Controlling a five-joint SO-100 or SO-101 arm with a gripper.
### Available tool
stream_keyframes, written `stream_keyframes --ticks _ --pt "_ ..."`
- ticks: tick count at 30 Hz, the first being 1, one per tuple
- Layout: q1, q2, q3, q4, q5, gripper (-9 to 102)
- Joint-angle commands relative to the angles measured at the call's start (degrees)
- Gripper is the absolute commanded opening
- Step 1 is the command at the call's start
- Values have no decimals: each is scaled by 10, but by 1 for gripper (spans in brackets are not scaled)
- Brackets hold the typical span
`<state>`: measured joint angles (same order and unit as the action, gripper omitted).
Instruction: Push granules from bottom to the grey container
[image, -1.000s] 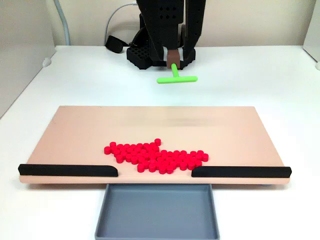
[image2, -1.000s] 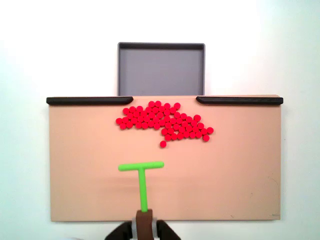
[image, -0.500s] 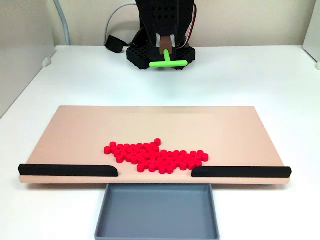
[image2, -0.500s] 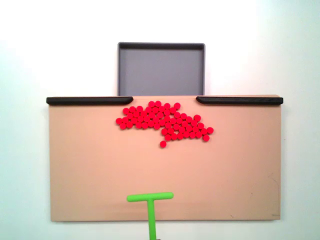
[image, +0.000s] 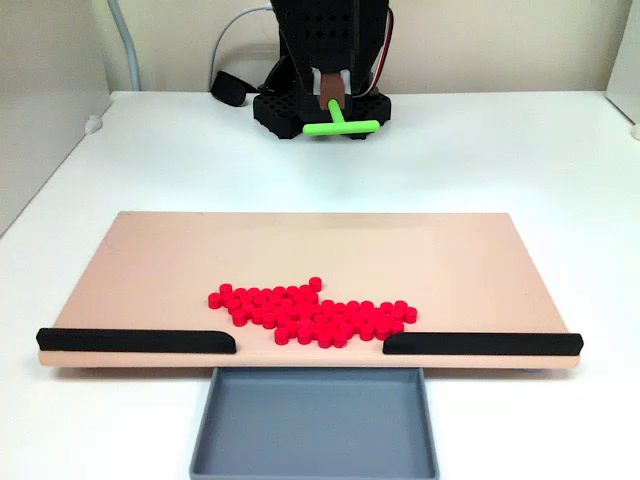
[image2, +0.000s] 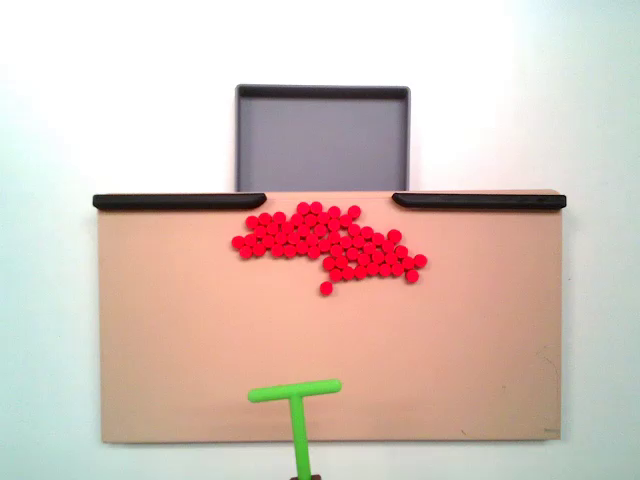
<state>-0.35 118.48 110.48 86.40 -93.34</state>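
Clamped on the green T-shaped plastic pusher (image2: 295, 402) at the tan board's (image2: 160, 340) six o'clock, the black gripper (image: 333, 100) aims its crossbar at the red cylindrical granules (image2: 325, 244) near the twelve o'clock gap before the empty blue-grey plastic tray (image2: 322, 140).

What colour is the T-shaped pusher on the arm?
Bright green; the T-shaped pusher shows best in the fixed view from above, over the tan board's near edge.
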Motion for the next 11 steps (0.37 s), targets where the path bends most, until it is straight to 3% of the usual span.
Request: stream_keyframes --ticks 1,11 --pt "-5 -8 -7 -2 -2 0" --pt "9 -22 -7 -2 -2 0"
